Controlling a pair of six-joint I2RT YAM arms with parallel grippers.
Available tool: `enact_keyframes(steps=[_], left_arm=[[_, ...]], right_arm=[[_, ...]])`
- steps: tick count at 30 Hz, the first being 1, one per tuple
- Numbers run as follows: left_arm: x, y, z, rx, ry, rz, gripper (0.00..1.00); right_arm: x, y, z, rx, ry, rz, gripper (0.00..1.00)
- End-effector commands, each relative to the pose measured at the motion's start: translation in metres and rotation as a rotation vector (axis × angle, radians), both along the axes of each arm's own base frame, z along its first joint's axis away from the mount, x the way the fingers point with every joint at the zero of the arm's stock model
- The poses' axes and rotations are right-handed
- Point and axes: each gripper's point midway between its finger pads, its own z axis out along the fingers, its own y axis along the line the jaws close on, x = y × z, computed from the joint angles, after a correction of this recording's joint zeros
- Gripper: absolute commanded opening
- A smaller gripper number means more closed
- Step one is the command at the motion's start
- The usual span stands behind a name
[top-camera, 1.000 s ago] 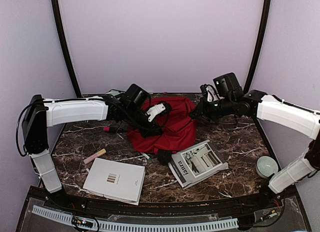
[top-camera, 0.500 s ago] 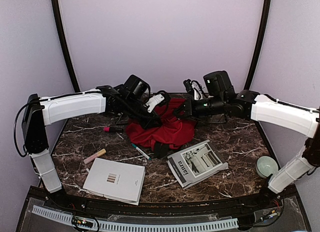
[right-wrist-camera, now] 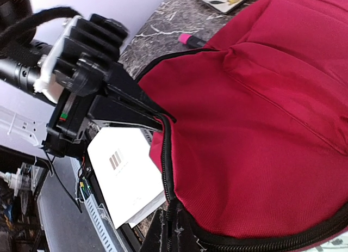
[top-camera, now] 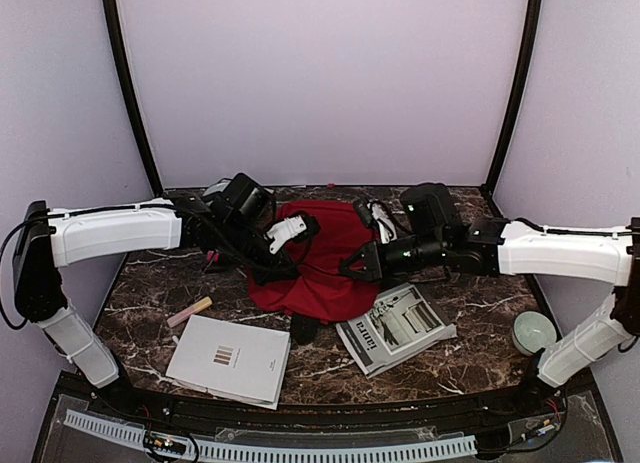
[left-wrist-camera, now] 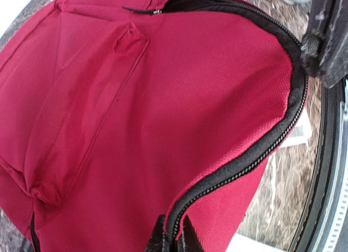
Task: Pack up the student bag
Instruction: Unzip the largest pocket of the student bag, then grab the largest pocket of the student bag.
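Quickly: student bag (top-camera: 318,283) sits mid-table, bunched upright between the two arms. Its lower part looks to rest on the marble, though I can't tell how much weight hangs from the claws.

Left gripper (left-wrist-camera: 174,242) is clenched on the bag's black zipper rim (left-wrist-camera: 255,154), with fabric pinched between the fingers. Right gripper (right-wrist-camera: 168,233) is clenched on the same rim further along the opening. So both have hold of the bag's mouth, one on each side.

Step in hand, as I judge it: spreading the mouth so things can go in.

To do it well:
- Pull the two pinches apart evenly, since a lopsided tug would likely drag the whole bag sideways.
- Stay on the zipper tape rather than the thin red cloth, which could slip out.
- Turn the opening toward the near side of the bag, where the white notebook (top-camera: 230,358) lies near-left of it and the printed booklet (top-camera: 395,326) just beside it, near-right.
- Set the bag down with the mouth gaping before either claw lets go, because soft fabric probably collapses shut.
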Motion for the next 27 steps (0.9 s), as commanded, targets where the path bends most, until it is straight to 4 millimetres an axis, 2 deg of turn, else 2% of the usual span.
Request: enact_keyframes(steps=[1,5,8,11,14,17,18,22,27], left_arm=[[-0.014,0.02,-0.001,0.029,-0.032,-0.03,0.03],[-0.023,0.023,0.0,0.011,-0.031,-0.054,0.17],[-0.023,0.026,0.005,0.011,-0.037,-0.046,0.26],[-0.022,0.028,0.013,-0.003,-0.055,-0.023,0.34],[-0.017,0.026,0.035,-0.063,-0.081,0.025,0.57],[-0.013,0.022,0.059,-0.153,-0.094,0.081,0.73],[-0.013,0.021,0.065,-0.184,-0.079,0.109,0.87],[-0.017,0.017,0.083,-0.276,-0.006,0.176,0.91],[-0.032,0.0,0.096,-0.338,0.122,0.195,0.91]], right_arm=[[-0.017,0.026,-0.004,0.03,-0.044,0.098,0.0],[-0.027,0.033,-0.025,-0.016,0.031,0.111,0.1],[-0.026,0.031,-0.018,-0.024,-0.006,0.098,0.16],[-0.021,0.022,-0.003,-0.037,-0.083,0.083,0.35],[-0.022,0.014,0.018,-0.036,-0.16,0.105,0.49],[-0.021,0.003,0.036,-0.016,-0.209,0.115,0.57],[-0.021,0.0,0.041,-0.006,-0.222,0.113,0.59],[-0.016,-0.019,0.052,0.028,-0.262,0.066,0.63],[0.007,-0.057,0.054,-0.047,-0.301,-0.14,0.66]])
